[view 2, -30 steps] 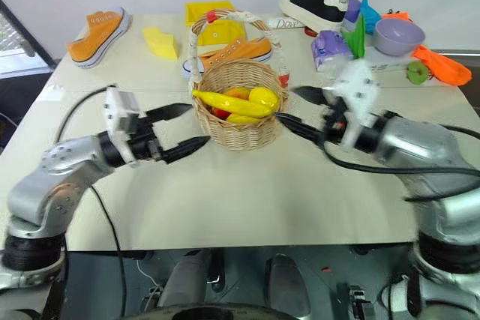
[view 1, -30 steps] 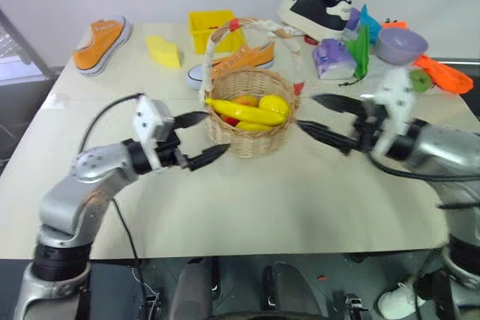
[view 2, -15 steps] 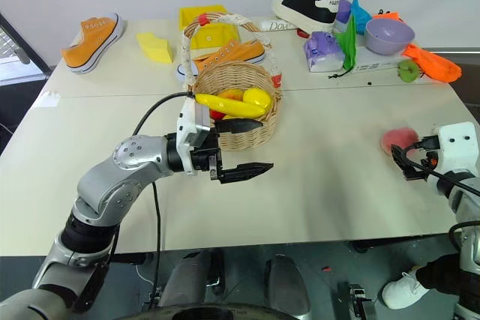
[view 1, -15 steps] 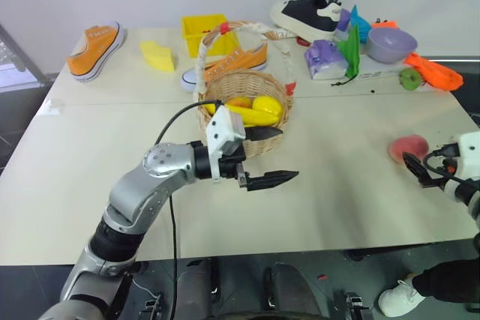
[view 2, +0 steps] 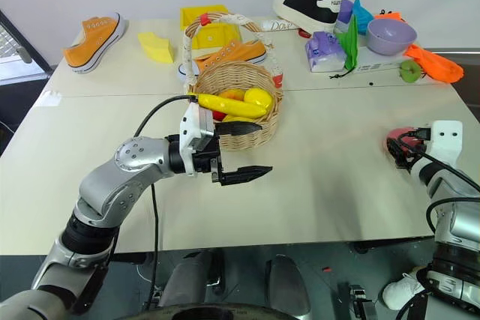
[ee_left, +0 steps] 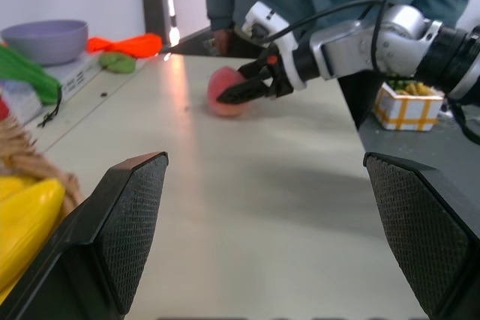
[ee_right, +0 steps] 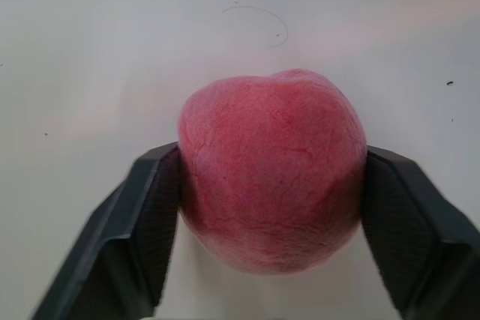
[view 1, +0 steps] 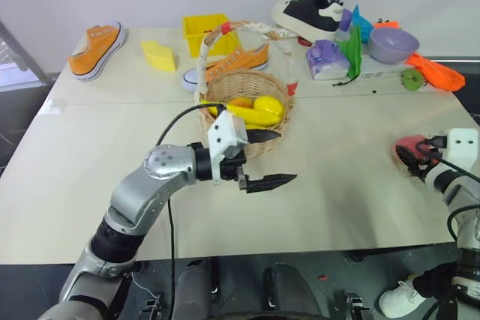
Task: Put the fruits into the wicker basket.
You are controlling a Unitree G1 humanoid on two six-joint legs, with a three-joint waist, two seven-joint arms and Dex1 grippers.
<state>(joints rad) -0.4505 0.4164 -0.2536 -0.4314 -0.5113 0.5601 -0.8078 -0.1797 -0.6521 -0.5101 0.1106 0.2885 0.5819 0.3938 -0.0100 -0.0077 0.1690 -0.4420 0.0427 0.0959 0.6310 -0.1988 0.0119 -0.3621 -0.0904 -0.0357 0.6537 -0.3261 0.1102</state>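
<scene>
Your peach (ee_right: pixel 273 168) lay on the table (view 1: pixel 345 177) near its right edge, well apart from the wicker basket (view 1: pixel 244 121), which already held the banana (view 1: pixel 244 114) and mango (view 1: pixel 270 104). It looked light, soft and fuzzy, likely to roll, so a hold across its widest part suited it. Your right gripper (ee_right: pixel 273 219) had a finger pressed against each side of it. Your left gripper (view 1: pixel 264 157) hung spread and empty beside the basket. The pale tabletop carried shoes and clutter at the back.
</scene>
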